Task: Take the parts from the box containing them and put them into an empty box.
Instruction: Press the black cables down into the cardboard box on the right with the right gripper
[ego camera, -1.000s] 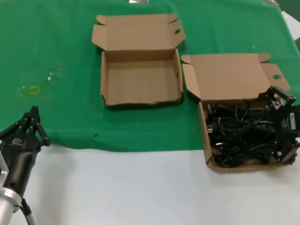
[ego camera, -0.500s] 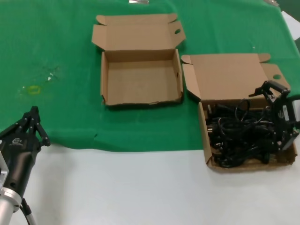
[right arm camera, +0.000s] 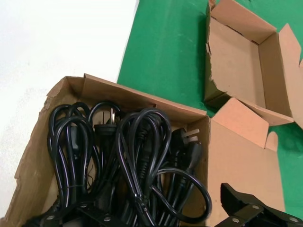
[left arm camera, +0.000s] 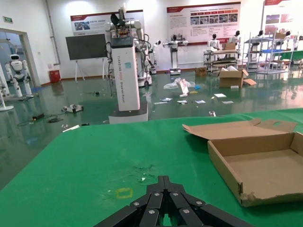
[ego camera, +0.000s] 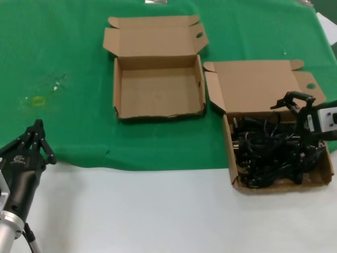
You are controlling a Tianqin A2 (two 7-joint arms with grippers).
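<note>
Inside the right-hand cardboard box, near the table's front edge, we see the power cords heaped as a tangle of black loops; in the right wrist view the same cords lie coiled side by side, with moulded plugs pointing toward the box's hinged lid. Over the right side of this heap we find the right gripper, its fingers spread apart, one raised above the lid's fold and the lower one down among the cords; we cannot tell whether any cord is caught between them. Beyond, to the left and farther back on the green cloth, stands the empty box, its lid folded back flat and its front wall slightly torn. At the near left, over the green cloth's front edge, we see the left gripper parked, its fingers drawn together to a point, well apart from both boxes.
</note>
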